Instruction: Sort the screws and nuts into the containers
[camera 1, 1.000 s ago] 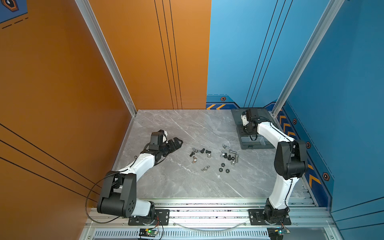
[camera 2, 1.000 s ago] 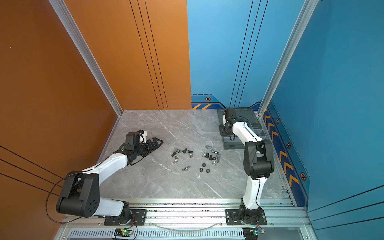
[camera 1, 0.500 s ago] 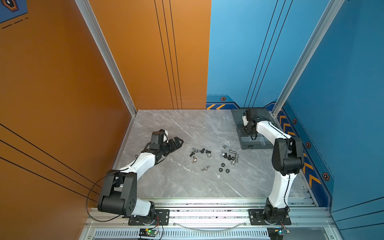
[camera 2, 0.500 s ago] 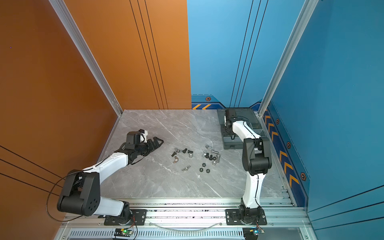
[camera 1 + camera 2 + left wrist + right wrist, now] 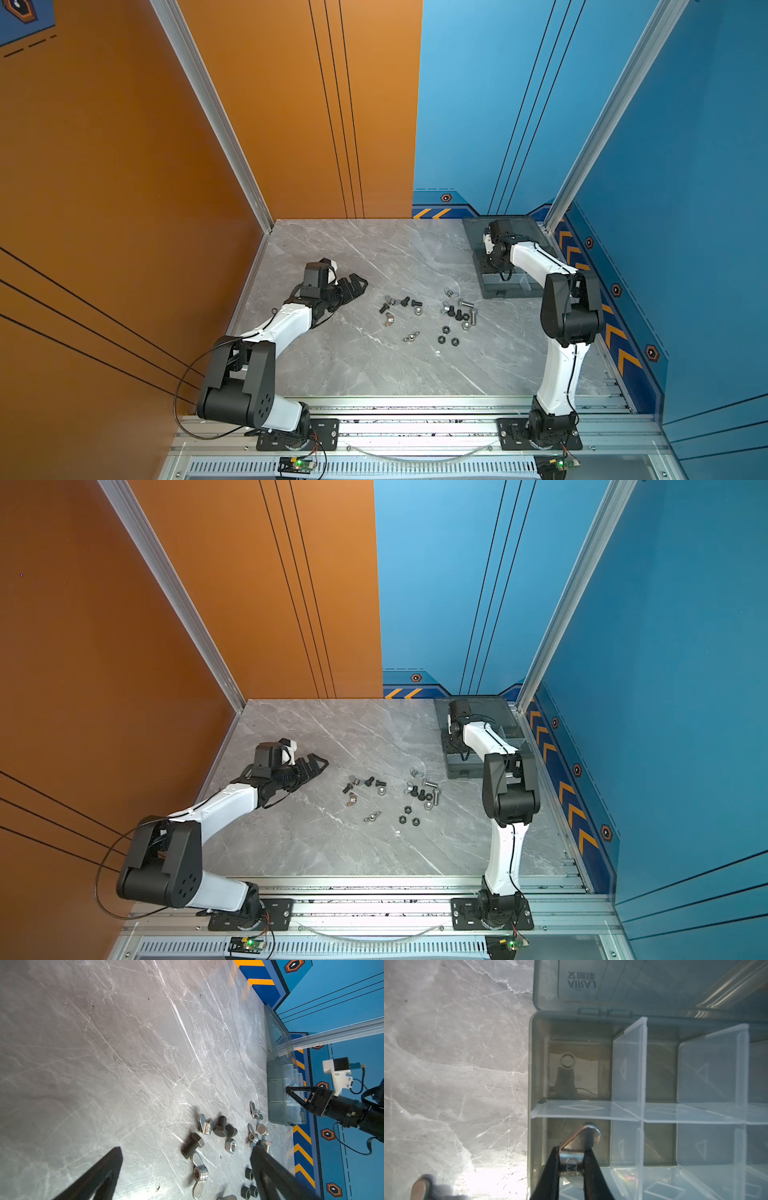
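Note:
Screws and nuts lie scattered mid-table in both top views: a black screw [image 5: 384, 308], a silver wing nut [image 5: 411, 336] and black hex nuts [image 5: 446, 330]. My left gripper [image 5: 359, 284] hangs open above the table to their left. In the left wrist view a black screw [image 5: 191, 1146] and a wing nut [image 5: 199, 1172] lie between its fingers. My right gripper [image 5: 572, 1151] is shut on a silver wing nut [image 5: 588, 1134], hanging over a compartment along the outer wall of the smoky-grey organizer box [image 5: 533, 1064]. That box [image 5: 511, 286] stands at the back right.
The box's lid [image 5: 612, 985] lies open and flat behind it, close to the blue wall. Pale dividers [image 5: 629, 1064] split the containers; the compartment beyond the held nut shows only a moulded ring. An aluminium rail [image 5: 415, 415] edges the table front.
The right arm's elbow has swung a little to the left over the box. The left arm and the scattered parts have not moved.

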